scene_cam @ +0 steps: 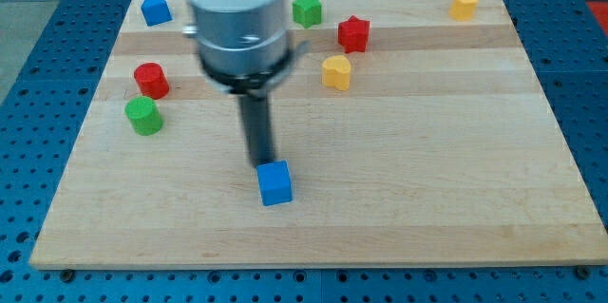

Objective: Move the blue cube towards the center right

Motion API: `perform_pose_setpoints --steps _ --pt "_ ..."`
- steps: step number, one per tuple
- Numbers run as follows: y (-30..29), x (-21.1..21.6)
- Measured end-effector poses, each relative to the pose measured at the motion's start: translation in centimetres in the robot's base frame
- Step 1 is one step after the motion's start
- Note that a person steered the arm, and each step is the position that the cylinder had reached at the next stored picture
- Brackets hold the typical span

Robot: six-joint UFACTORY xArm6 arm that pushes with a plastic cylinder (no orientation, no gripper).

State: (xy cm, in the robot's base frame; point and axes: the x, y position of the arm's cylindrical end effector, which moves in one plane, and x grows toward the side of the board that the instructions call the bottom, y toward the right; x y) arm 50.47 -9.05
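The blue cube (pixel 275 183) lies on the wooden board (pixel 427 151), below the board's middle and a little to the view's left. My tip (pixel 260 161) stands at the cube's upper left corner, touching or almost touching it. The dark rod rises from there into the grey arm body that fills the view's top.
A second blue block (pixel 156 9) lies at the top left. A red cylinder (pixel 151 80) and a green cylinder (pixel 144 115) lie at the left. A green block (pixel 307 9), a red star (pixel 353 33) and a yellow block (pixel 336 71) lie at top centre. Another yellow block (pixel 465 3) lies at top right.
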Motion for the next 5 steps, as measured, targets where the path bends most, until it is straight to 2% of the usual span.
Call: perform_pose_setpoints --steps 1,2,4,5 --pt "-5.3 2.6" --pt "-2.0 4.9" --pt "15.6 -0.2" --pt "13.7 0.0"
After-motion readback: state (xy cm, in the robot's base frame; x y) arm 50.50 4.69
